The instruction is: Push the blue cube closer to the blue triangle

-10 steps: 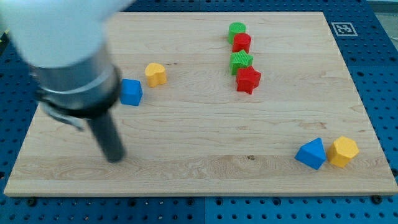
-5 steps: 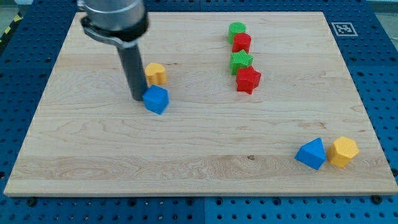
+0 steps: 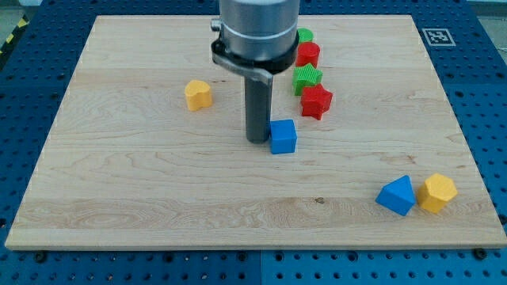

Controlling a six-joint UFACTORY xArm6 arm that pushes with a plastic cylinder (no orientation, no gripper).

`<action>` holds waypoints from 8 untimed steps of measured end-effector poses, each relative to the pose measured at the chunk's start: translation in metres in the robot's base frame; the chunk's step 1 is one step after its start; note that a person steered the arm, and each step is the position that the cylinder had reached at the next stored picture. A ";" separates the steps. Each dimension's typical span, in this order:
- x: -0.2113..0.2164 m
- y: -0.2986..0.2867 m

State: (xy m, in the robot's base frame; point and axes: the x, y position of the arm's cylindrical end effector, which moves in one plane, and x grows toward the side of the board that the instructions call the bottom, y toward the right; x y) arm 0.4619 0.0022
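My tip (image 3: 257,139) sits against the view's-left face of the blue cube (image 3: 283,136), apparently touching, though the contact line is hard to see. The blue triangle (image 3: 396,195) lies well off toward the view's lower right of my tip, beside 1 yellow block (image 3: 437,192). Push down-right through the cube's centre so it doesn't spin off. The rod stands upright; it has no pincer to open or close.

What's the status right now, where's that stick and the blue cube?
My tip against the blue cube's left side. Blue triangle far off, lower right, beside a yellow block. Nothing between cube and triangle.
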 end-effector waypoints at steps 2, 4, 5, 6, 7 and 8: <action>0.003 0.035; 0.018 0.082; 0.031 0.092; 0.042 0.092; 0.050 0.098; 0.062 0.102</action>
